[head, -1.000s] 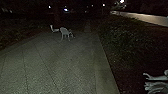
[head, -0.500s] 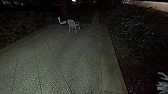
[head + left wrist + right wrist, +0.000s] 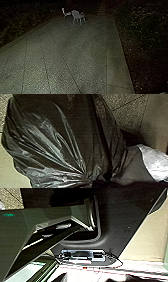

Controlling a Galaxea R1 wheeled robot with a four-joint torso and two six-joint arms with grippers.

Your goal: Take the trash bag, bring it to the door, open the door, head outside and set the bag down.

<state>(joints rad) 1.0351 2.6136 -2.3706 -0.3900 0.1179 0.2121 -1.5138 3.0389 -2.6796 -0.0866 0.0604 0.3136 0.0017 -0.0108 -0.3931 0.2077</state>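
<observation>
The trash bag (image 3: 62, 131) is black with silvery streaks, the paving (image 3: 75, 55) speckled grey-green with dark lines, the chair (image 3: 75, 14) pale grey

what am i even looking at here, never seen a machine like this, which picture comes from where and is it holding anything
This is a wheeled robot with two arms, outdoors in the dark. The head view comes from a camera high on it, looking forward and down: paving with dark plants alongside, and a pale chair towards the far end.

The left wrist view comes from a camera on its left arm. It shows a shiny black trash bag, its folds drawn together at one end. That arm probably has hold of it, but the grip itself can't be made out.

The right wrist view comes from the other arm. The wide dark plate and jointed bar are parts of the robot. I can't tell what that arm's gripper is doing.
</observation>
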